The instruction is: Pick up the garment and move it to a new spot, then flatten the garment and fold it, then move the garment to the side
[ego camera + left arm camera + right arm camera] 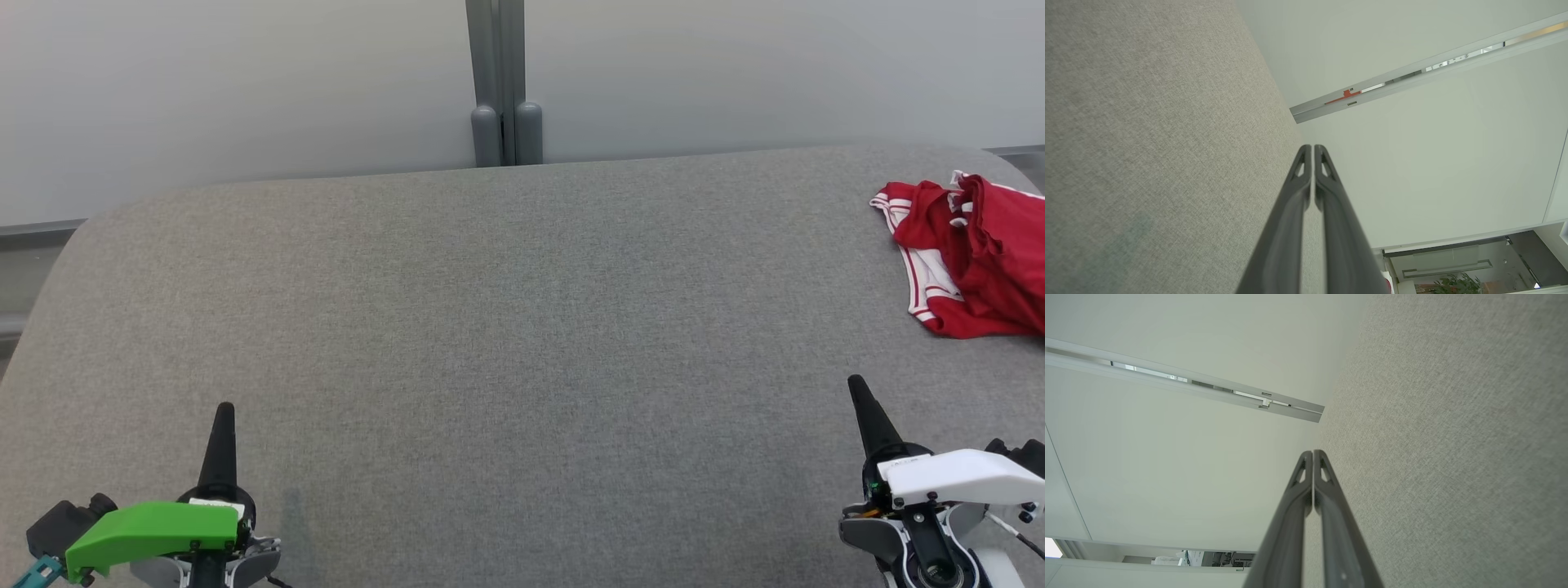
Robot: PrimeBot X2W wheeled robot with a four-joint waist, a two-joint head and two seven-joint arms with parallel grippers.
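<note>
Judges garment (pixel 976 261) soft, light, floppy, best pinched at a raised red fold; shows left gripper (pixel 225 408) and right gripper (pixel 856 381) closed together, empty.

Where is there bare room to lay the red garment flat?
The whole middle of the grey fabric surface is bare, between the left gripper and right gripper and back to the wall. Only the far right corner is taken, by the crumpled red garment.

Left end effector (pixel 225 412) and right end effector (pixel 857 385) are both closed, pointing forward.
</note>
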